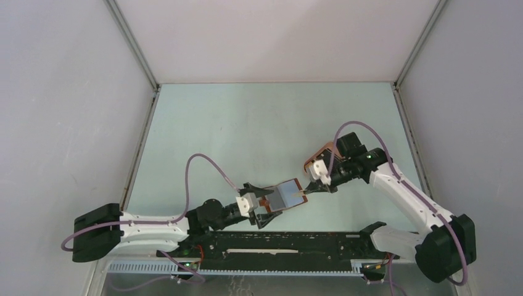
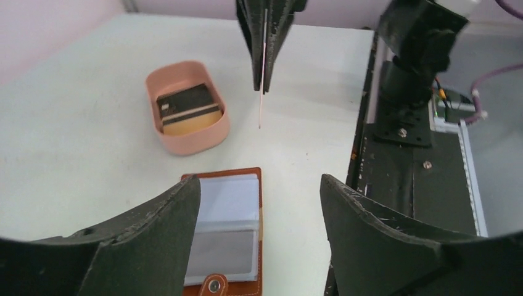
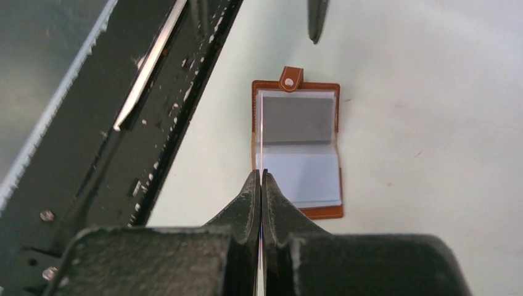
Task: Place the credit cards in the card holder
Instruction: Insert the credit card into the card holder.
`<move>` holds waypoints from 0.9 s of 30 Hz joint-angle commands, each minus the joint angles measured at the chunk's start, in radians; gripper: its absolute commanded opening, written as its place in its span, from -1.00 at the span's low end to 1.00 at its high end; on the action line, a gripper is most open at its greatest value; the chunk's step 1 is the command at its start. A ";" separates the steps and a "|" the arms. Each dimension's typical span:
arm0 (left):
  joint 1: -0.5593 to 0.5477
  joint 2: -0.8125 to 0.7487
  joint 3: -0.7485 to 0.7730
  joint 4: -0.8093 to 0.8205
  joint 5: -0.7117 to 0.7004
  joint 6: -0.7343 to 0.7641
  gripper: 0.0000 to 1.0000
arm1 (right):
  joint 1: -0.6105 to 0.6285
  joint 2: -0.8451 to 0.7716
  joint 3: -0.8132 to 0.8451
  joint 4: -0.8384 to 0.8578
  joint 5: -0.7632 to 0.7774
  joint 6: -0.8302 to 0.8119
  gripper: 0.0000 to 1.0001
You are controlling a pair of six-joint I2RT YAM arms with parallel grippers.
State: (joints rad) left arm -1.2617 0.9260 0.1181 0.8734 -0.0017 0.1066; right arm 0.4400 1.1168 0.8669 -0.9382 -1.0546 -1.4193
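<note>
The card holder lies open and flat on the table, brown leather with clear sleeves, snap tab toward my left arm; it also shows in the other views. My left gripper is open, with its fingers on either side of the holder's near end. My right gripper is shut on a thin credit card, which hangs edge-on above the holder's long edge. A black card and a yellow-orange card lie in the pink tray.
The pink tray sits under my right forearm. A black mounting rail runs along the near table edge, close beside the holder. Grey walls close in the table on three sides.
</note>
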 commanded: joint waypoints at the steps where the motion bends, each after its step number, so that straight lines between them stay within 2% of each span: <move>1: 0.021 0.012 0.036 0.021 -0.205 -0.278 0.47 | 0.005 0.077 0.065 0.251 0.025 0.568 -1.00; 3: 0.048 0.012 0.042 -0.016 -0.211 -0.397 0.45 | 0.002 0.132 0.088 0.360 0.099 0.864 -1.00; 7: 0.074 0.033 0.035 -0.039 -0.196 -0.531 0.29 | -0.012 0.288 0.173 0.310 0.069 1.061 -1.00; 15: 0.109 0.130 0.059 -0.028 -0.144 -0.683 -0.19 | 0.000 0.511 0.220 0.251 0.059 1.114 -1.00; 21: 0.140 0.269 0.107 -0.014 -0.069 -0.744 -0.45 | 0.030 0.572 0.237 0.254 0.150 1.151 -1.00; 27: 0.146 0.359 0.148 -0.092 -0.097 -0.759 -0.64 | 0.036 0.626 0.256 0.234 0.205 1.167 -1.00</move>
State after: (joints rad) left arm -1.1229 1.2457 0.2073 0.8055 -0.0971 -0.6174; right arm 0.4683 1.7107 1.0828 -0.6804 -0.8909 -0.2852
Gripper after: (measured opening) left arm 0.204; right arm 0.007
